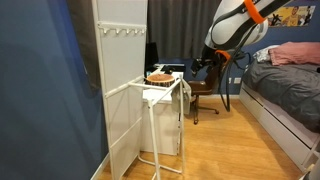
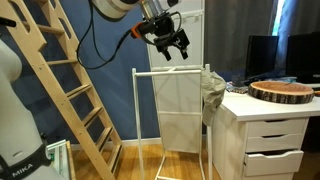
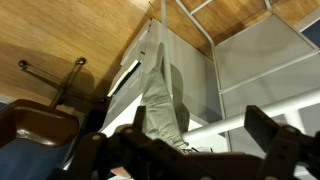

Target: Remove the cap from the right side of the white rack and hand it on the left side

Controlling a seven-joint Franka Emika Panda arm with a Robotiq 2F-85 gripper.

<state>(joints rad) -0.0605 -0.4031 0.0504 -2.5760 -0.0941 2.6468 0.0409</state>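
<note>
**Task status**

1. No step of the task is complete. The cap [image 2: 212, 90] has not yet been taken off. It hangs on the end post of the white rack [image 2: 135, 120] that stands next to the chest of drawers [image 2: 265, 135].
2. The opposite end post of the rack, where the cap is to be hung, carries nothing visible in this exterior view.
3. Judged remaining: descend to the cap, grip it, lift it clear of the post, carry it along the rack, hang it on the far end and release.

**Gripper state**

1. The gripper [image 2: 178, 52] is empty. Its fingers are spread apart, and nothing lies between them.
2. The wrist view confirms this: the gripper [image 3: 185, 150] shows two dark fingers [image 3: 100, 152] set wide, with open space between them.

**Position of the cap relative to the gripper**

1. In an exterior view, the gripper hangs above the top bar of the rack, near the cap's end, and clear of the bar. The cap lies below it and further out toward the drawers. The two are apart, with no contact.
2. In the wrist view, the cap [image 3: 163, 95] appears as a limp, folded strip of pale fabric. It drapes down beside a rack tube [image 3: 214, 75], roughly in line with the gap between the fingers.
3. A rack post stands beside the cap. Judgement: the fingers must close on the cap alone, not on the post.
</note>
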